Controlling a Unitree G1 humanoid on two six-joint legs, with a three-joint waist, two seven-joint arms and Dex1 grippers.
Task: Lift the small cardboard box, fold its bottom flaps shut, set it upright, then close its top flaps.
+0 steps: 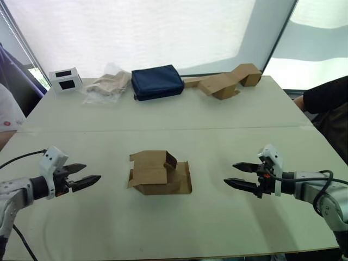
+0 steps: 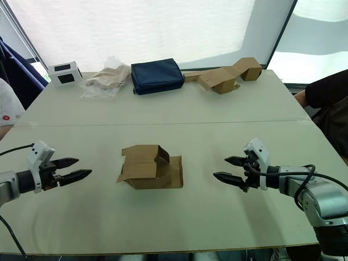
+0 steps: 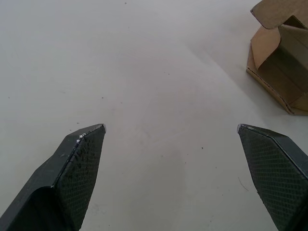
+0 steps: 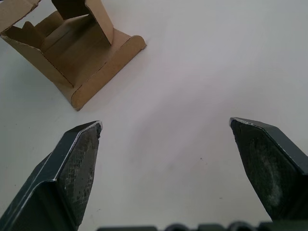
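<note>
- The left claw hovers low over the bench, fingers spread and holding nothing, its tips aimed at the box from the robot's left.
- The right claw mirrors it from the other side, also spread wide and empty, tips pointed inward.
- Between the two, apart from both, the box lies on the bench well back from the front edge, half collapsed rather than squared up.
- Its flaps stand loose and open; I cannot tell top ones from bottom ones as it lies.
- It looks like thin corrugated card: probably very light, and apt to skid on the smooth bench if nudged from one side only.
- The walls will likely buckle under a hard squeeze, so a gentle pinch seems right.
- The best hold, to my eye, is a wall close to a corner crease, where the card is stiffest, one claw on each side; a flap would just swing on its crease.
- Further back sit a white box, a crumpled bag, a navy pouch and bent cardboard pieces, all well clear.
</note>
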